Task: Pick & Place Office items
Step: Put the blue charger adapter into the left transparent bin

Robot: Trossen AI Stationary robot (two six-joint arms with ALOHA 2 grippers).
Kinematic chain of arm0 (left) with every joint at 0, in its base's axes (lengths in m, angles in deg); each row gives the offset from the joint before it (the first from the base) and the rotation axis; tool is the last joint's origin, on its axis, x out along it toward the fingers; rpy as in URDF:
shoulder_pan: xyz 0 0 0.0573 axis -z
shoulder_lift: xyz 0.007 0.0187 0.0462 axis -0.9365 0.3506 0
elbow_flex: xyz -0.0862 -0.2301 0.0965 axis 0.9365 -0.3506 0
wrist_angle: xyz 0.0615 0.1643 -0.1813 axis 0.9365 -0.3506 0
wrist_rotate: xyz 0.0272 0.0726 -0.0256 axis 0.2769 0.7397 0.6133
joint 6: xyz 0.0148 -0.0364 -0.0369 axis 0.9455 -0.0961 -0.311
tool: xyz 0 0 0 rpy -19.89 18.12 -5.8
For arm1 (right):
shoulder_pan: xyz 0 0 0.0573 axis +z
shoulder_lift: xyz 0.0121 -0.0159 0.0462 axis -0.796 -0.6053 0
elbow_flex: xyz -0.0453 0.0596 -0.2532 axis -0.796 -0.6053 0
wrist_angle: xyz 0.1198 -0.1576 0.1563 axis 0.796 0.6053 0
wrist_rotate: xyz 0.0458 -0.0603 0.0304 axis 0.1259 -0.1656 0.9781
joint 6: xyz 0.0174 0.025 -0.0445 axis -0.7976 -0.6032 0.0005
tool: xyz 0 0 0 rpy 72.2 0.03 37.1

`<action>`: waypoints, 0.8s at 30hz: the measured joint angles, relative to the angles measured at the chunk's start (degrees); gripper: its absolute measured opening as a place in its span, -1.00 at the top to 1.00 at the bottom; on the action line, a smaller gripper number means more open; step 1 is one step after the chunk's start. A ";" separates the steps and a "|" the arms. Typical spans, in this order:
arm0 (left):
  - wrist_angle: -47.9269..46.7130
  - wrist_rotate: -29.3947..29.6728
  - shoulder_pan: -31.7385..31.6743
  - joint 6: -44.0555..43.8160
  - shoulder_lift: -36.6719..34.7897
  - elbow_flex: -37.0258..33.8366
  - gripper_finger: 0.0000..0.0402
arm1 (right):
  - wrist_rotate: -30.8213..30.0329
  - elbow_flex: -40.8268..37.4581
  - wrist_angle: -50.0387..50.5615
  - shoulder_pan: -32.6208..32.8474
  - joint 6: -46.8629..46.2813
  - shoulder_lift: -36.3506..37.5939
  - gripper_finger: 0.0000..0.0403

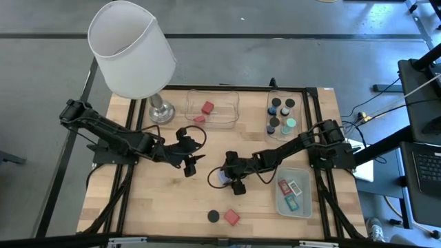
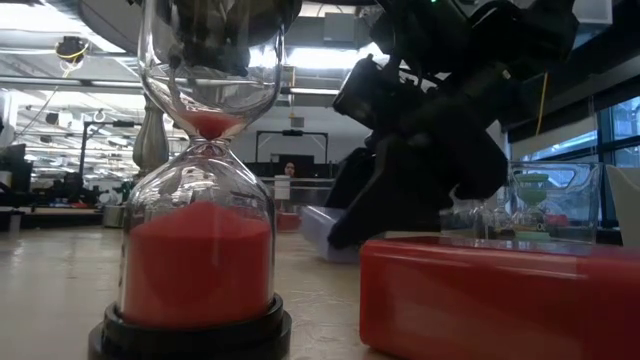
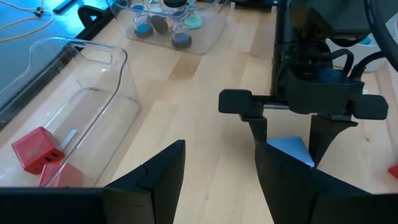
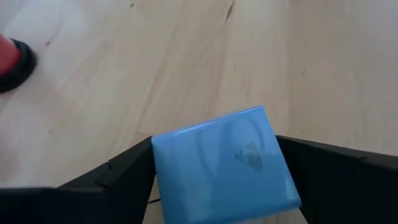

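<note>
Table point(image 1: 158, 207) of pale wood, seen from above, is carrying both dark arms, three trays and a white-shaded lamp point(image 1: 132, 48) at its far left corner. The right gripper point(image 1: 227, 178) is reaching toward the table's middle and is straddling a lavender-blue cube point(image 1: 222, 177); in the right wrist view the cube point(image 4: 224, 165) is sitting between the two dark fingers point(image 4: 118, 174), which are flanking both of its sides, though whether the jaws are actually pressing on it cannot be told. The left wrist view is showing the same cube point(image 3: 292, 149) resting on the wood between the right gripper's fingers. The left gripper point(image 1: 189, 163) is hanging just left of centre, near the cube but apart from it, with its jaws spread and nothing between them.

A clear tray point(image 1: 231, 114) at the far edge is holding two small red blocks point(image 1: 207, 107). A second clear tray point(image 1: 275, 96) to its right is holding several small hourglass-shaped timers point(image 1: 281, 117) with dark and teal ends. A pale-green tray point(image 1: 279, 203) near the right front is holding small flat teal, red and white rectangles point(image 1: 291, 189). Near the front edge, a short black cylinder point(image 1: 214, 215) and a red block point(image 1: 231, 217) are lying just beside each other on the bare wood. In the low view that cylinder is reading as a red-sand hourglass point(image 2: 200, 240) standing upright, with the red block point(image 2: 500, 300) to its right.
</note>
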 joint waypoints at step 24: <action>0.09 2.75 0.00 0.02 0.00 0.00 0.05 | -5.26 0.04 4.30 -11.90 -10.19 20.83 -0.44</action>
